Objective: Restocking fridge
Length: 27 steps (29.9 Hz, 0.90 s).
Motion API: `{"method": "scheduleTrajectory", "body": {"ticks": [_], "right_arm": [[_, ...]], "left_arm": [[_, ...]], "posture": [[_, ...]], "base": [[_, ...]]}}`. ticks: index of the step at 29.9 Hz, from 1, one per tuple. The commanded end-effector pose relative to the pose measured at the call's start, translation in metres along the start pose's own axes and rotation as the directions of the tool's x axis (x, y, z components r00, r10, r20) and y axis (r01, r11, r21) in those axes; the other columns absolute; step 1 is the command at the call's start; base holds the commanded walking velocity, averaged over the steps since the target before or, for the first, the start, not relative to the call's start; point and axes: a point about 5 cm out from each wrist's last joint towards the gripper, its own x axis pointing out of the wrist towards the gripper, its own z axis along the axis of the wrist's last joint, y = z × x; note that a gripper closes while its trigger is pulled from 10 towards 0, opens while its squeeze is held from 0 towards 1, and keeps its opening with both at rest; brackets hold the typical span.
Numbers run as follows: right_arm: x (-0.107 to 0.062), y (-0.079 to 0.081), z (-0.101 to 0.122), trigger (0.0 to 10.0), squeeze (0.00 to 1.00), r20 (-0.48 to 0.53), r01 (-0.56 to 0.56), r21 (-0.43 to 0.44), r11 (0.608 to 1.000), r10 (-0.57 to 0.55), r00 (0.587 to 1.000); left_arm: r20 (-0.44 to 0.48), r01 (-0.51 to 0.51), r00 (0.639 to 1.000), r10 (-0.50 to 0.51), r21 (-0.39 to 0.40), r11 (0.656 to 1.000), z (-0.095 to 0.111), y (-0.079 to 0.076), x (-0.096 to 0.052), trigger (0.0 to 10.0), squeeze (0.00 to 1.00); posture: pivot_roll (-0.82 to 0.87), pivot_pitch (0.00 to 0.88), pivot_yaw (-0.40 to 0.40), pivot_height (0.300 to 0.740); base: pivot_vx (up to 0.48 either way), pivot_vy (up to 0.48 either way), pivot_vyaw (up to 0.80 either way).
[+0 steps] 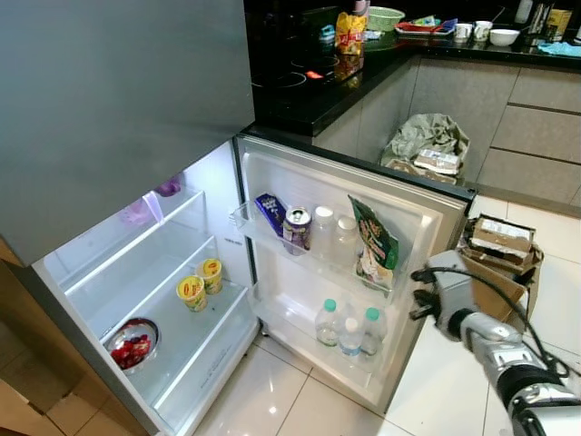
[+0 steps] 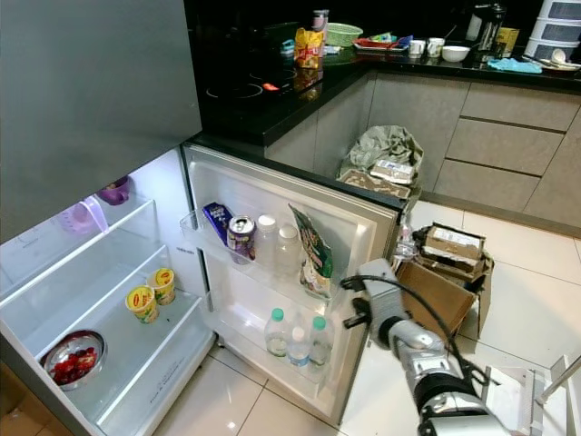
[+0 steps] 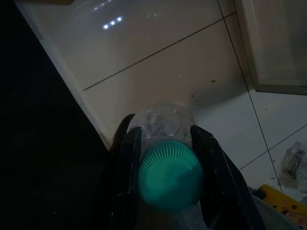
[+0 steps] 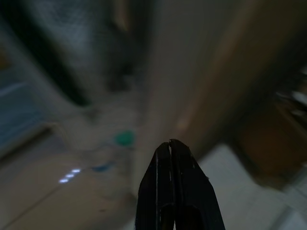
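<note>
**Fridge door wide open, one bottle in the left gripper**

The fridge door (image 1: 427, 213) stands swung out toward the kitchen, its inner racks facing the room. On the upper door shelf (image 1: 272, 238) sit a blue packet (image 1: 270, 211), a drink can (image 1: 297, 227), two pale capped containers (image 1: 332, 234) and a green snack bag (image 1: 375, 242) leaning at the far end. Down in the lower door rack, three water bottles, two with green caps (image 1: 349, 329), stand close together.

Inside the fridge, two yellow cups (image 1: 201, 282) sit side by side on a glass shelf (image 1: 195, 341), and a metal bowl of red fruit (image 1: 132, 343) rests nearer the front edge. A purple container (image 1: 167, 188) is at the back of the shelf above.

The right gripper (image 4: 172, 148) is raised just beside the outer edge of the open door, its jaws pressed together with nothing between them; its wrist picture is blurred.

The left gripper (image 3: 165, 146) hangs low over the tiled floor (image 3: 158, 72), its jaws pinching a clear water bottle (image 3: 169, 179) just under its green ribbed cap.

Behind the door, a cardboard box (image 1: 497, 259) sits on the floor and a crumpled bag (image 1: 427, 141) leans against the cabinets. The dark surface (image 1: 309, 86) beyond carries a yellow snack bag (image 1: 350, 32).
</note>
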Motion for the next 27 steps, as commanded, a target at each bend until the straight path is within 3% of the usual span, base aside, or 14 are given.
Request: {"method": "scheduleTrajectory", "body": {"ticks": [1,9,12,15,17,19,24,27], "right_arm": [[-0.001,-0.011,0.0,10.0,0.0,-0.028,0.095,-0.005,0.995,-0.096,0.995],[-0.006,-0.033,0.006,10.0,0.0,-0.014,0.249,0.032,0.968,-0.249,0.968],[-0.003,-0.022,0.007,10.0,0.0,-0.008,0.113,0.057,0.992,-0.113,0.994],[-0.002,-0.018,0.007,10.0,0.0,-0.009,0.079,0.054,0.995,-0.079,0.997],[0.0,-0.007,0.005,10.0,0.0,-0.052,-0.076,-0.035,0.997,0.074,0.996],[-0.002,-0.003,0.002,10.0,0.0,-0.181,-0.248,-0.203,0.947,0.213,0.96],[-0.006,-0.011,0.003,10.0,0.0,-0.293,-0.335,-0.276,0.901,0.253,0.922],[-0.01,-0.015,0.004,10.0,0.0,-0.368,-0.423,-0.332,0.843,0.297,0.881]], "left_arm": [[-0.068,-0.026,0.997,0.026,0.001,1.0,-0.015,0.007,-0.003,10.0,0.0],[-0.067,-0.024,0.997,0.024,-0.001,1.0,-0.015,0.007,-0.003,10.0,0.0],[-0.069,-0.024,0.997,0.024,0.0,1.0,-0.015,0.007,-0.003,10.0,0.0],[-0.07,-0.024,0.997,0.024,0.0,1.0,-0.015,0.007,-0.003,10.0,0.0],[-0.065,-0.026,0.998,0.026,0.007,1.0,-0.012,0.008,-0.003,10.0,0.0],[-0.044,-0.027,0.999,0.028,0.02,0.999,-0.003,0.01,-0.003,10.0,0.0],[-0.017,-0.026,1.0,0.026,0.031,0.999,0.007,0.011,-0.002,10.0,0.0],[0.011,-0.015,1.0,0.014,0.034,0.999,0.017,0.009,-0.001,10.0,0.0]], "posture": [[-0.11,0.0,0.006,0.74],[-0.11,0.0,0.006,0.74],[-0.11,0.0,0.009,0.74],[-0.11,0.0,0.009,0.74],[-0.11,0.0,0.008,0.74],[-0.11,0.0,0.006,0.74],[-0.11,0.0,0.002,0.74],[-0.11,0.0,0.0,0.74]], "base": [[0.0,0.0,0.0],[0.0,0.0,0.0],[0.0,0.0,0.0],[0.0,0.0,0.0],[0.0,0.0,0.0],[0.0,0.0,0.0],[0.0,0.0,0.0],[0.0,0.0,0.0]]}}
